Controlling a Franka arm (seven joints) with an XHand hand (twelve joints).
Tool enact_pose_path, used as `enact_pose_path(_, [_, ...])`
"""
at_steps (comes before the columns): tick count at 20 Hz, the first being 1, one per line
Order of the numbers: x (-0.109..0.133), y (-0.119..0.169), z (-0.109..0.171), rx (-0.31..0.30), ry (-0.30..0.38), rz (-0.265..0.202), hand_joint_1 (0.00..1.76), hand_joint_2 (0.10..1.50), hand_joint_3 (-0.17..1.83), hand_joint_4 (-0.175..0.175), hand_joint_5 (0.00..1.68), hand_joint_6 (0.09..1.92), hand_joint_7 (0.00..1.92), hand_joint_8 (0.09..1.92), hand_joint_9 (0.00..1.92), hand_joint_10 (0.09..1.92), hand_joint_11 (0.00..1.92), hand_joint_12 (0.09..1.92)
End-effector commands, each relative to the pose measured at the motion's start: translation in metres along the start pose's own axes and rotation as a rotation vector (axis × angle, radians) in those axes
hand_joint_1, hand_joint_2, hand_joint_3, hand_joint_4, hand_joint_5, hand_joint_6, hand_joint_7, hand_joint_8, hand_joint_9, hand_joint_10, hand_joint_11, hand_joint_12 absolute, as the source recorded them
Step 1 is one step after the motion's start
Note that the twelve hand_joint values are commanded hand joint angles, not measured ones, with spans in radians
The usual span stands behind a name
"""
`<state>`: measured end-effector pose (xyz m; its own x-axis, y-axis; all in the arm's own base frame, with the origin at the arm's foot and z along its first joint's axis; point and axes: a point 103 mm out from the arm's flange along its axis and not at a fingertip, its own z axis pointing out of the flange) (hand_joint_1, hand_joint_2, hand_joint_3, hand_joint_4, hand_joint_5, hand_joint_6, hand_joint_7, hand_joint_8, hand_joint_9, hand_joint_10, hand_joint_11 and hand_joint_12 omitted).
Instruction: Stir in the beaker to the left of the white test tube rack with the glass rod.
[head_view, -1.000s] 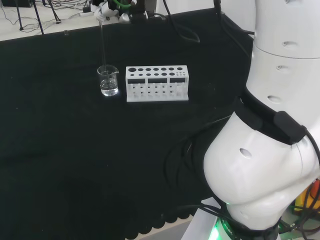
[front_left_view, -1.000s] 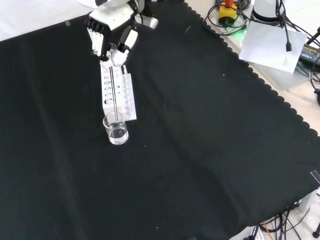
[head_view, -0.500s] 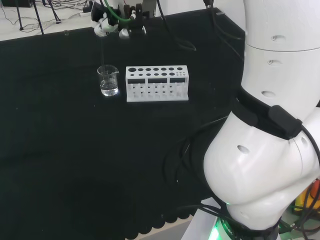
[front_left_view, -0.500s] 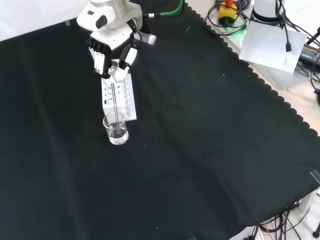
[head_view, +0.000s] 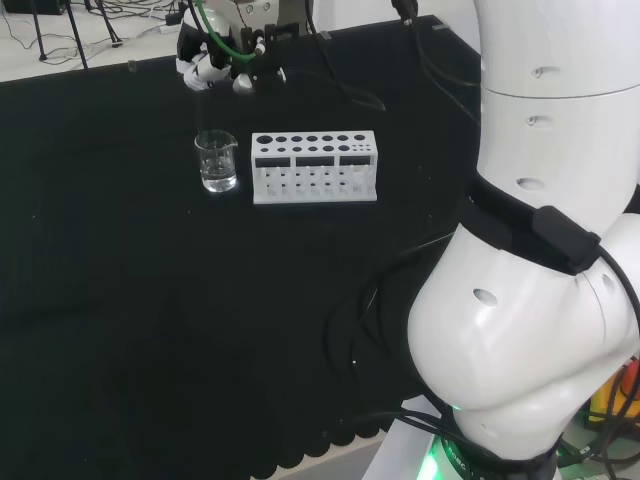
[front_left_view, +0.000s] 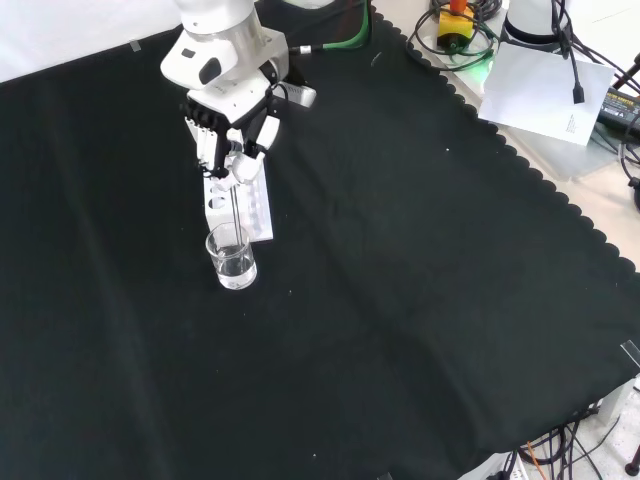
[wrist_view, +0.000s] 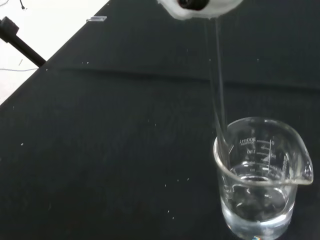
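One beaker (front_left_view: 231, 256), one glass rod (wrist_view: 218, 90) and one white test tube rack (front_left_view: 238, 195) are on the cloth. The hand (front_left_view: 228, 130), fingers curled around the rod's top, holds it upright above the beaker, tip inside. Clear liquid fills the beaker's bottom.

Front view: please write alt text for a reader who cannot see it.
The hand holds a glass rod pointing down into a clear beaker on the black cloth. A white test tube rack stands just behind the beaker, partly under the hand.
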<state>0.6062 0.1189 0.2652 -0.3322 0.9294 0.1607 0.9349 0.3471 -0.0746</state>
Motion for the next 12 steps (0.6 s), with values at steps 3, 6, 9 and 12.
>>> enact_pose_path(3, [-0.027, 0.003, -0.016, -0.026, 0.0, 0.037, 1.29, 1.09, 0.0, -0.175, 1.04, 0.6, 1.07, 1.18, 1.59, 0.9, 1.56, 0.74])
enact_pose_path(6, [-0.043, 0.0, -0.019, -0.036, 0.004, 0.06, 1.29, 1.09, 0.0, -0.175, 1.04, 0.6, 1.07, 1.18, 1.59, 0.9, 1.56, 0.74])
enact_pose_path(9, [-0.051, -0.011, -0.017, -0.035, 0.01, 0.063, 1.29, 1.09, 0.0, -0.175, 1.04, 0.6, 1.07, 1.18, 1.59, 0.9, 1.56, 0.74])
enact_pose_path(12, [-0.037, -0.017, -0.013, -0.024, 0.005, 0.05, 1.29, 1.09, 0.0, -0.175, 1.04, 0.6, 1.07, 1.18, 1.59, 0.9, 1.56, 0.74])
